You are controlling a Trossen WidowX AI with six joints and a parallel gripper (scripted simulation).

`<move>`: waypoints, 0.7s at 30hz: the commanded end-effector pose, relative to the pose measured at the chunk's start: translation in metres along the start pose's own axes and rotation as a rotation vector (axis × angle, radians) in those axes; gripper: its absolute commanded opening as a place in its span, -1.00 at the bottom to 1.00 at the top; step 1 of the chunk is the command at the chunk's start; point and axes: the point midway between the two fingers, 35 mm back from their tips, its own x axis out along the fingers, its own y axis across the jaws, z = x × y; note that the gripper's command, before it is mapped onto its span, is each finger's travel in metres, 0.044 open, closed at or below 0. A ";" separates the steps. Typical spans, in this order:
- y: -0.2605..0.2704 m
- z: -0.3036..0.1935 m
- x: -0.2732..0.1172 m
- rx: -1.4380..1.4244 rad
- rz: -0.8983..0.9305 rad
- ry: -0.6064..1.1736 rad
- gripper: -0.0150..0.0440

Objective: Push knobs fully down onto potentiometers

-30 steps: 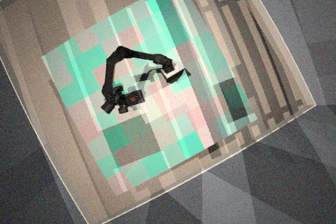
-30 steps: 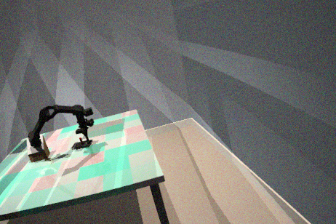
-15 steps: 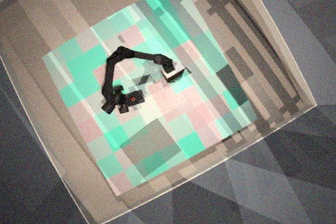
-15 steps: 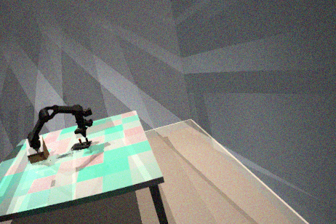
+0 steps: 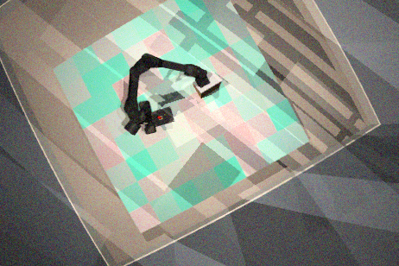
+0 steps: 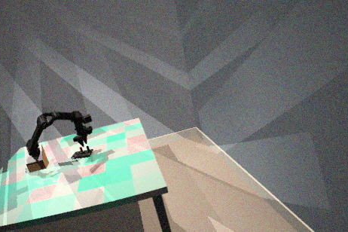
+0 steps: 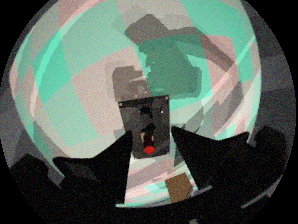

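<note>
The dark circuit board (image 5: 167, 113) (image 6: 78, 155) (image 7: 162, 120) stands on the table. A red-topped knob (image 5: 160, 117) (image 6: 81, 149) (image 7: 149, 149) stands up near one end of it. A second, dark upright part (image 6: 88, 148) stands beside it in the exterior view; it looks like the other knob. Dark parts also show along the board's middle in the wrist view, too dim to tell apart. How far either knob sits down cannot be told. My gripper (image 6: 84, 145) (image 7: 152, 131) is open and empty, pointing down just above the board, its fingertips either side of the board's middle in the wrist view.
The arm's base stands on a brown and white block (image 5: 209, 91) (image 6: 38, 166) (image 7: 179, 187), away from the board. The patterned table top (image 5: 190, 190) (image 6: 147, 181) carries hard shadows and light patches. The table's edge (image 6: 102, 206) shows in the exterior view.
</note>
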 end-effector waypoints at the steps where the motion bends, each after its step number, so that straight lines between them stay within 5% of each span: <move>1: -0.003 -0.040 -0.014 -0.013 0.010 0.001 0.75; 4: -0.011 -0.076 -0.021 -0.013 0.014 0.003 1.00; 12: -0.046 -0.169 -0.021 -0.012 0.008 0.004 1.00; 21: -0.050 -0.177 -0.020 -0.012 0.006 0.004 1.00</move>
